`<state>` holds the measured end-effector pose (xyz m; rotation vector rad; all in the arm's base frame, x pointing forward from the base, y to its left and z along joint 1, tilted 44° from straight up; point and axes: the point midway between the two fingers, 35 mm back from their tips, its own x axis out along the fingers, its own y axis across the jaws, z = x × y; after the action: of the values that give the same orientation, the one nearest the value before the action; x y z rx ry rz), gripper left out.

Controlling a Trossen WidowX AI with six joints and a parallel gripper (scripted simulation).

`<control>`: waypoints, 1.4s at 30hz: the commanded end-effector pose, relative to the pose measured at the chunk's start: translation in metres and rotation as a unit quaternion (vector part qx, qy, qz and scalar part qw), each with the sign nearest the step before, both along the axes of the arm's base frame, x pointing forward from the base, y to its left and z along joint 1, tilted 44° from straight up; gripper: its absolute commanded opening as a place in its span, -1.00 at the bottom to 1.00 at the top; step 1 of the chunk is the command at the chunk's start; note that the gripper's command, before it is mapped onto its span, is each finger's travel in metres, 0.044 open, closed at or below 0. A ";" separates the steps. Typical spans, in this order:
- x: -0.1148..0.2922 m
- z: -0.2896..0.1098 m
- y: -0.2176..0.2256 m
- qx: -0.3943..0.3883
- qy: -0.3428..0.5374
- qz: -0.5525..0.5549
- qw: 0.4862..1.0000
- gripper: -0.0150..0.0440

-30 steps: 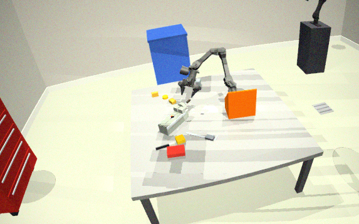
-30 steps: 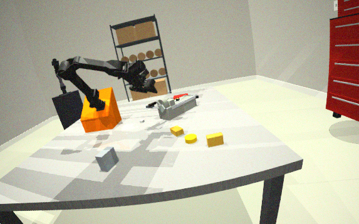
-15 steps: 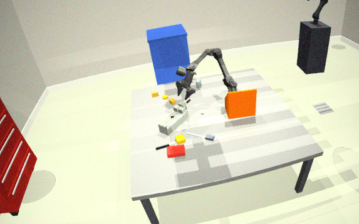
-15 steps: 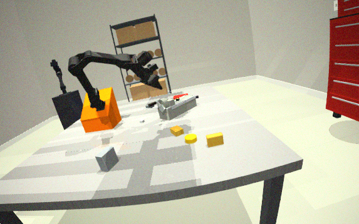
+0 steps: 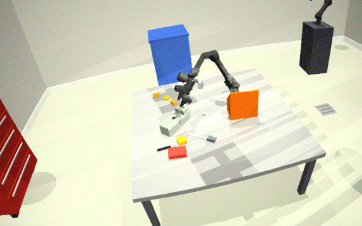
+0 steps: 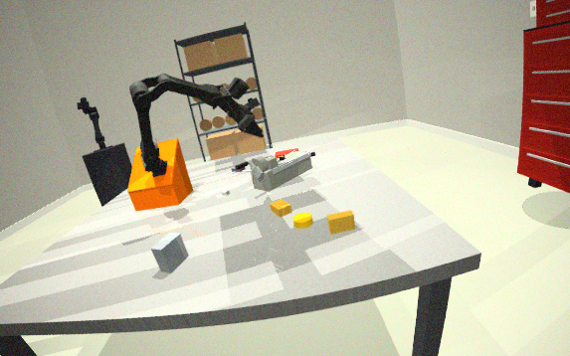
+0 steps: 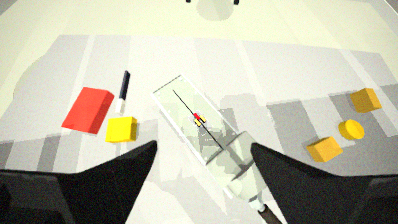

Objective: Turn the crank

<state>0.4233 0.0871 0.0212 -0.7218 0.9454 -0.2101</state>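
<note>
The pale grey slide machine lies on the table. Its red pointer sits partway along the slide, right beside the small brass marks; I cannot tell if they are exactly level. The round crank housing is at the near end, and its dark handle pokes out at the bottom edge of the wrist view. My gripper is wide open and empty. It hangs above the crank end, clear of the handle.
Beside the machine lie a red block, a yellow cube and a black marker. Three amber pieces lie on the other side. An orange block stands by the arm's base, and a grey cube lies apart.
</note>
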 end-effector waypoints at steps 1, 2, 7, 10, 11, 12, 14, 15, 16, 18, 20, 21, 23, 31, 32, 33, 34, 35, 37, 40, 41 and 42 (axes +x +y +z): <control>0.000 -0.024 -0.021 -0.005 -0.006 -0.016 1.000 1.00; 0.000 -0.030 -0.027 -0.005 -0.006 -0.016 1.000 1.00; -0.001 -0.037 -0.035 -0.006 -0.006 -0.016 1.000 1.00; -0.001 -0.037 -0.035 -0.006 -0.006 -0.016 1.000 1.00; -0.001 -0.037 -0.035 -0.006 -0.006 -0.016 1.000 1.00; -0.001 -0.037 -0.035 -0.006 -0.006 -0.016 1.000 1.00; -0.001 -0.037 -0.035 -0.006 -0.006 -0.016 1.000 1.00; -0.001 -0.037 -0.035 -0.006 -0.006 -0.016 1.000 1.00; -0.001 -0.037 -0.035 -0.006 -0.006 -0.016 1.000 1.00; -0.001 -0.037 -0.035 -0.006 -0.006 -0.016 1.000 1.00; -0.001 -0.037 -0.035 -0.006 -0.006 -0.016 1.000 1.00; -0.001 -0.037 -0.035 -0.006 -0.006 -0.016 1.000 1.00; -0.001 -0.037 -0.035 -0.006 -0.006 -0.016 1.000 1.00; 0.000 -0.005 -0.005 -0.004 -0.008 -0.019 1.000 1.00; -0.001 0.000 -0.001 -0.004 -0.008 -0.019 1.000 1.00; -0.001 0.003 0.002 -0.004 -0.009 -0.019 1.000 1.00; -0.001 0.004 0.003 -0.004 -0.009 -0.019 1.000 1.00; -0.001 0.004 0.002 -0.004 -0.006 -0.017 1.000 1.00; -0.003 0.008 -0.004 -0.004 0.012 -0.003 1.000 1.00; -0.007 0.018 -0.019 -0.004 0.052 0.033 0.998 1.00; -0.009 0.021 -0.023 -0.004 0.064 0.046 0.997 1.00; -0.011 0.024 -0.027 -0.003 0.075 0.059 0.995 1.00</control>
<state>0.4178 0.0747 0.0312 -0.7677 1.0069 -0.1417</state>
